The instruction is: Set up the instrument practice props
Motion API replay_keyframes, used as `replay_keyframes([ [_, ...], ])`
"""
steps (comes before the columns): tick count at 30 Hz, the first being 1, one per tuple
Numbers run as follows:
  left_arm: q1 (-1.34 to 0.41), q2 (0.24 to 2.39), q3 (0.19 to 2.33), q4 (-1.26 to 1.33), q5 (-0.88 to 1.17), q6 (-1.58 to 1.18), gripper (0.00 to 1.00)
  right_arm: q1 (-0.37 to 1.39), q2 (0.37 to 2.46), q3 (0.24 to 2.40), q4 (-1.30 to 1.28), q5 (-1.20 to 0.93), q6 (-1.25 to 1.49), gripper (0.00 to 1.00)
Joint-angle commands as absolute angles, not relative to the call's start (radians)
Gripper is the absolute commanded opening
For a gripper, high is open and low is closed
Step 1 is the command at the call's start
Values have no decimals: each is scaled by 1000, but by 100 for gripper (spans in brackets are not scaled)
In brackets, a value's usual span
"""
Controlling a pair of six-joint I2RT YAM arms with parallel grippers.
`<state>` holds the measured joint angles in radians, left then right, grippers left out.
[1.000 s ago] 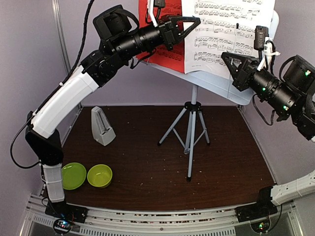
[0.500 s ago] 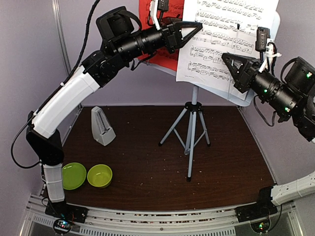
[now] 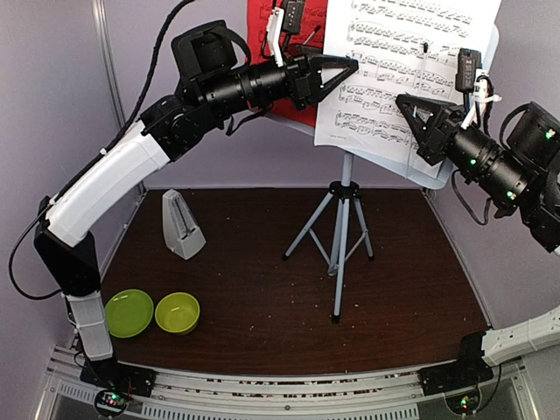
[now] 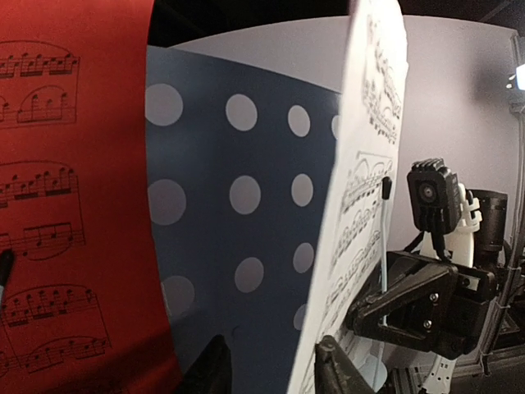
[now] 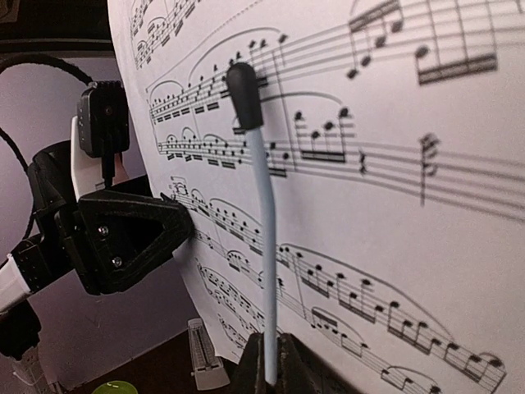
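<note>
White music sheet (image 3: 376,52) between newly parted left hand (image 4: 275,373), right hand (image 5: 267,361) pinching thin rod (image 5: 261,246)

White music sheet (image 3: 385,35) and red music sheet (image 4: 74,205): matt paper, black print; stand desk (image 4: 246,246) smooth matt grey, perforated; tripod legs (image 3: 339,262) grey metal tube, black plastic joints; thin rod (image 5: 264,246) smooth white, matt black tip; table (image 3: 262,324) dark wood-look top; metronome (image 3: 182,226), left edge, matt whitish plastic; bowls (image 3: 177,312), near-left corner, glossy green plastic.
</note>
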<state>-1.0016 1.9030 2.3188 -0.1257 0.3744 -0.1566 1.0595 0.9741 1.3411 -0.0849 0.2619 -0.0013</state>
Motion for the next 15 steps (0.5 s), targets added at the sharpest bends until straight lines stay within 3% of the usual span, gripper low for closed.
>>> replay_keyframes([
  [1,-1003,1816,2237,-95,344,-142,37,1055,954,1330,-76,245,-10,0],
  [9,-1003,1767,2144,-86,331,-141,23,1048,954,1327,-78,239,-5,0],
  [15,-1002,1772,2144,-78,347,-131,1,1046,954,1326,-79,220,-1,0],
])
